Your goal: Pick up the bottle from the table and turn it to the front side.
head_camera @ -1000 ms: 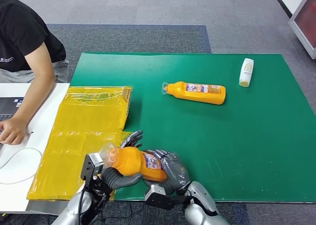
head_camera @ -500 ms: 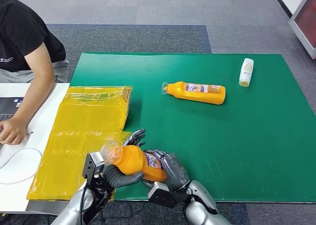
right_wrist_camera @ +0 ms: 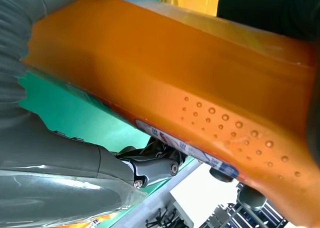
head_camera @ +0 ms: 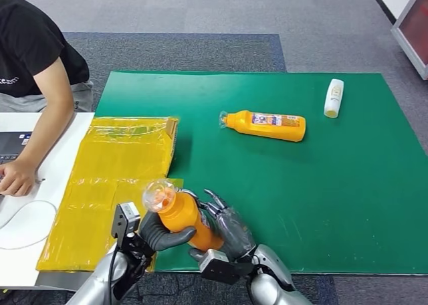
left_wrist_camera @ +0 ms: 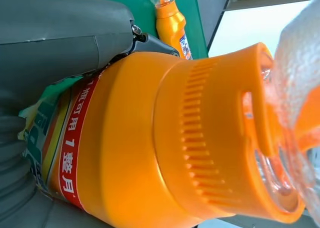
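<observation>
An orange bottle (head_camera: 186, 217) with a clear cap (head_camera: 156, 196) hangs just above the green mat's front edge, cap end raised and pointing left. My left hand (head_camera: 162, 235) grips its neck end from below, with the thumb across the front. My right hand (head_camera: 230, 229) holds its base end, fingers spread around it. In the left wrist view the bottle (left_wrist_camera: 151, 138) shows its ribbed orange collar and a red label band, with my left hand (left_wrist_camera: 56, 33) beside it. Seen from the right wrist, the bottle (right_wrist_camera: 188, 73) has a dimpled side above my right hand (right_wrist_camera: 56, 173).
A second orange bottle (head_camera: 265, 126) lies on its side mid-mat, and a small white bottle (head_camera: 333, 97) lies at the far right. A yellow plastic-wrapped box (head_camera: 121, 164) sits left of my hands. A person (head_camera: 30, 57) leans over the white table (head_camera: 30, 218) at left.
The bottle's cap end has lifted and tipped upward. My left hand has shifted under the neck, and its fingers stick out less behind the bottle. My right hand has opened its fingers.
</observation>
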